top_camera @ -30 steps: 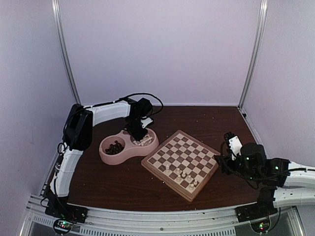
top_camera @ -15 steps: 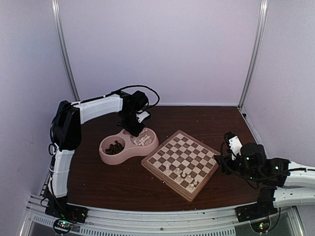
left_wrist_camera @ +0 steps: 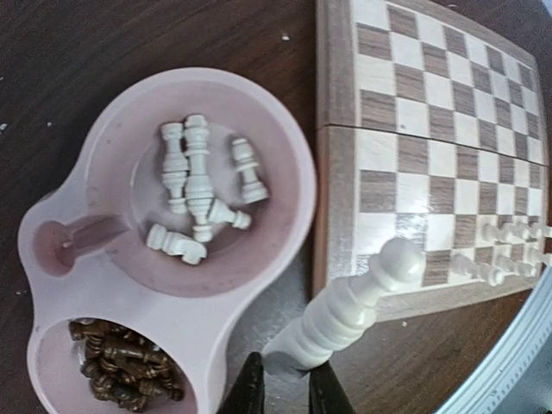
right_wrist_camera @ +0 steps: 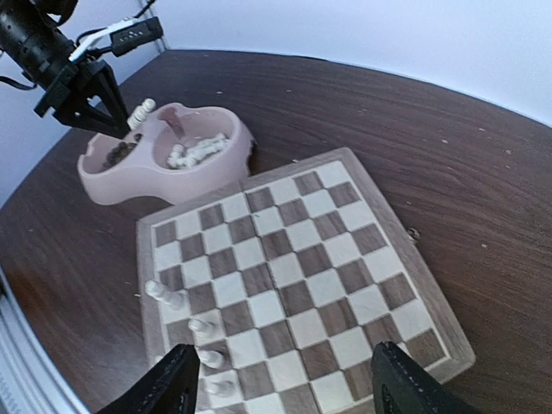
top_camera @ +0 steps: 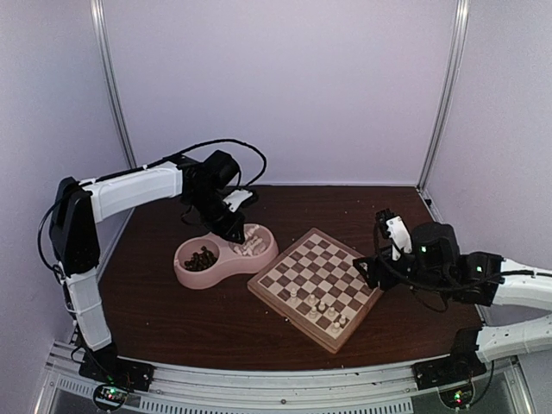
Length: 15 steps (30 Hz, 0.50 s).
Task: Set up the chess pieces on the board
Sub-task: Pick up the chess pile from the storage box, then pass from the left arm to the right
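On the dark brown wooden table, the square, box-like wooden chessboard with tan and brown squares lies at an angle. A few tiny cream-white turned chessmen stand along its near edge. The right gripper hovers over the board's right side, jaws spread, holding nothing. Farther back, beside the board's left corner, sits a pink double-bowl dish, with more cream pieces in one bowl and dark brown ones in the other. Above it, the left gripper is clenched on the base of one cream-white piece.
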Each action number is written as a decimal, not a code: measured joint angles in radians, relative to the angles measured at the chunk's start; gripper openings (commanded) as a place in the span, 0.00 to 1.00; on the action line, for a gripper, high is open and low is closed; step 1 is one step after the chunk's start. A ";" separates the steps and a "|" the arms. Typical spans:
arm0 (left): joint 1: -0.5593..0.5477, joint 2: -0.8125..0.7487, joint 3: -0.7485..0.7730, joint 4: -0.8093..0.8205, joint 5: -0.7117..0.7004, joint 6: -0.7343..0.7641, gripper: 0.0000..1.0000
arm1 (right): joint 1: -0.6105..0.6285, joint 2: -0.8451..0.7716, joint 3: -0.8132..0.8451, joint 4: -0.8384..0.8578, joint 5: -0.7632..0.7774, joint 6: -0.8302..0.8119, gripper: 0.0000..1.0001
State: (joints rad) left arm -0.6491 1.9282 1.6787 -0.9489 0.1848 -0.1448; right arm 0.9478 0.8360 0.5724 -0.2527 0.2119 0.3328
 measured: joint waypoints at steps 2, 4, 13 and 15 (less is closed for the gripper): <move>-0.005 -0.044 -0.047 0.029 0.060 -0.006 0.08 | 0.000 0.097 0.121 -0.019 -0.063 0.041 0.68; -0.014 -0.093 -0.090 0.065 0.106 -0.008 0.08 | 0.000 0.180 0.233 -0.034 -0.126 0.077 0.67; -0.153 -0.283 -0.262 0.211 0.156 0.006 0.09 | -0.032 0.415 0.543 -0.106 -0.412 0.188 0.57; -0.185 -0.300 -0.287 0.231 0.143 0.014 0.09 | -0.039 0.442 0.571 -0.110 -0.470 0.208 0.56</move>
State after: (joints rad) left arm -0.8337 1.6279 1.3918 -0.7177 0.3283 -0.1303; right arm 0.9085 1.2778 1.1435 -0.3626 -0.2581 0.5404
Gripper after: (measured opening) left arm 0.154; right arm 0.580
